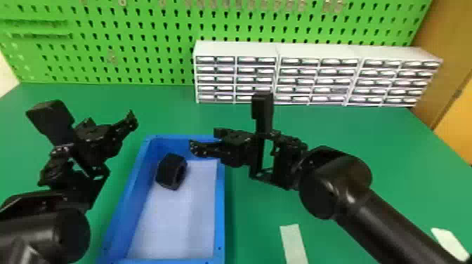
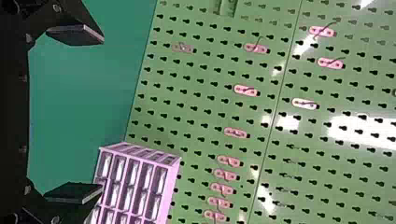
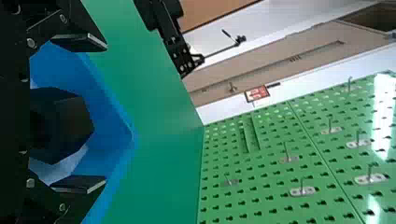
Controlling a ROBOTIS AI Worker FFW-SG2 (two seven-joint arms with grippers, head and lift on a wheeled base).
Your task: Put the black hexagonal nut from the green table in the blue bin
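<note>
Lying inside the blue bin [image 1: 220, 210], near its far left corner, is the black hexagonal nut [image 1: 171, 171]. The left gripper [image 1: 110, 122] and right gripper [image 1: 204, 139] have their jaws spread open. Drawer units [image 1: 235, 49] stand farther back on the green desk [image 1: 358, 126].

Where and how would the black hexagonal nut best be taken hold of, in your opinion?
Probably by two opposite outer flats, from above: the nut sits low inside the blue rectangular bin, walled in at the sides, its hole facing right.
</note>
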